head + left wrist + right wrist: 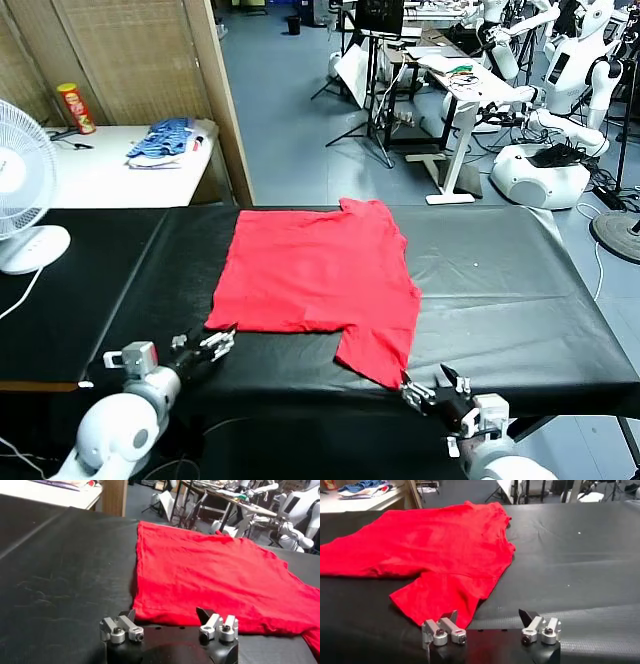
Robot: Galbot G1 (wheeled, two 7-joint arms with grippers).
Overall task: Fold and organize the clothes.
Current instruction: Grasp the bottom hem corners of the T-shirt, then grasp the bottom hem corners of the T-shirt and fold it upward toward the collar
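The clothes, a bright red T-shirt (315,275), lie flat on the black table (500,290), spread out, with one sleeve (378,350) reaching toward the near edge. My left gripper (213,343) hovers open at the shirt's near left corner, its fingers just short of the red hem (165,616). At the near edge my right gripper (430,387) is open too, one finger close beside the sleeve tip (427,605). Neither holds anything. No print or tag shows on the shirt.
A white fan (22,180) stands on the table's far left. Behind it a white side table (100,165) carries a blue striped fabric pile (165,140) and a red can (75,108). Other robots and stands (540,150) fill the floor beyond.
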